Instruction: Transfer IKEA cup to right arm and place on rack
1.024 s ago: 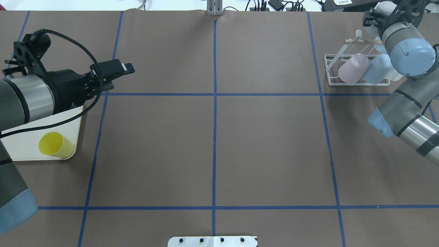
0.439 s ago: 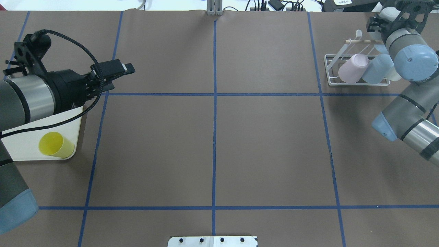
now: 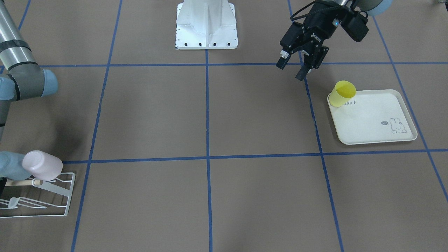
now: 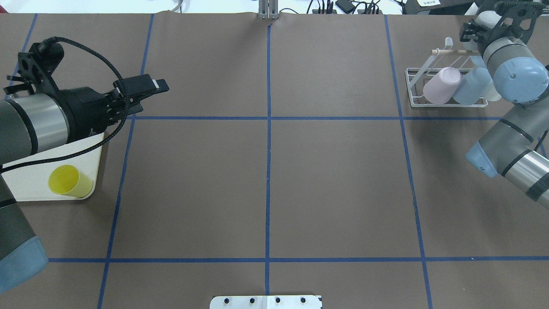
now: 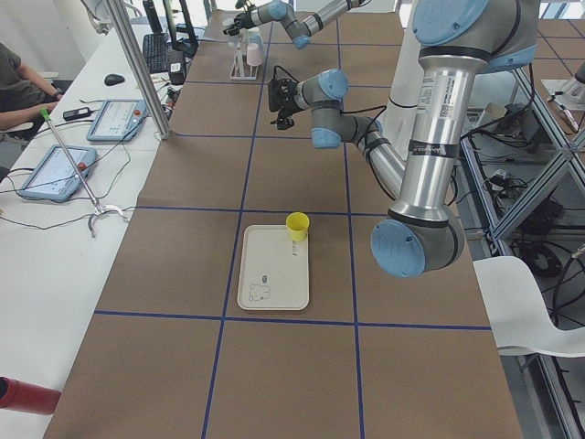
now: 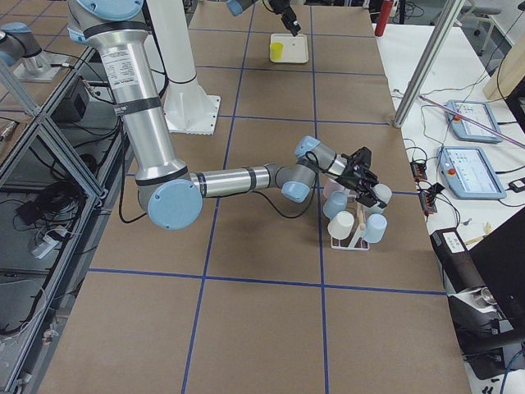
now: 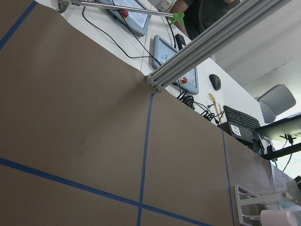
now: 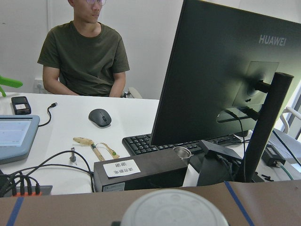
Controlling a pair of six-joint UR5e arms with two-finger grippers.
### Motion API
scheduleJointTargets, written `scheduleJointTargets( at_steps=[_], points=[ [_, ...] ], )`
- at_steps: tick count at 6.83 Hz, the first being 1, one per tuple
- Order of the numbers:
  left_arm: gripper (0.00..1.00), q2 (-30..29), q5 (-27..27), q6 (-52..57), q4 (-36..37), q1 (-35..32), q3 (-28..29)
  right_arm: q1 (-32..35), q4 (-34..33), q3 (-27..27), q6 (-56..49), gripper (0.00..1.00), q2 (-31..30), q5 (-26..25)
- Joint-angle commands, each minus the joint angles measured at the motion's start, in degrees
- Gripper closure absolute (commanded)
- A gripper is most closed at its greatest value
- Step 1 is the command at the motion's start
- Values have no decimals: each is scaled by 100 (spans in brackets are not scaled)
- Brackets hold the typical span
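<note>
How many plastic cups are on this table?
6. A yellow cup stands on the tray. At the rack: a pink cup, a blue cup beside it, another blue cup, a white cup, another white cup. The arm there may hide more.

Open table [image 4: 334,184] lies between the tray [image 4: 30,171] and the rack [image 4: 454,51]. A pink cup [image 4: 441,86] and blue cup [image 4: 472,86] occupy its robot-side prongs; the right gripper [image 4: 474,28], apparently gripping a white cup [image 4: 487,17], crowds the far end.

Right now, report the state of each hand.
Left hand: open, holding nothing.
Right hand: closed on a white cup, it seems; its fingers are barely visible.
</note>
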Motion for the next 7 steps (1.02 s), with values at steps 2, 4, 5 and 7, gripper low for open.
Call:
scheduleJointTargets(
  at_steps=[2,4,5,7],
  points=[
    [1,0,0,-3,0,0,-26,0,36,-6,-28,0,-9,0],
    [1,0,0,-3,0,0,-18,9,325,-6,-46,0,-132,140],
    [1,0,0,6,0,0,-26,26,352,107,-20,0,-141,297],
    [1,9,-209,76,9,-87,-61,384,362,912,-11,0,-350,1085]
  ],
)
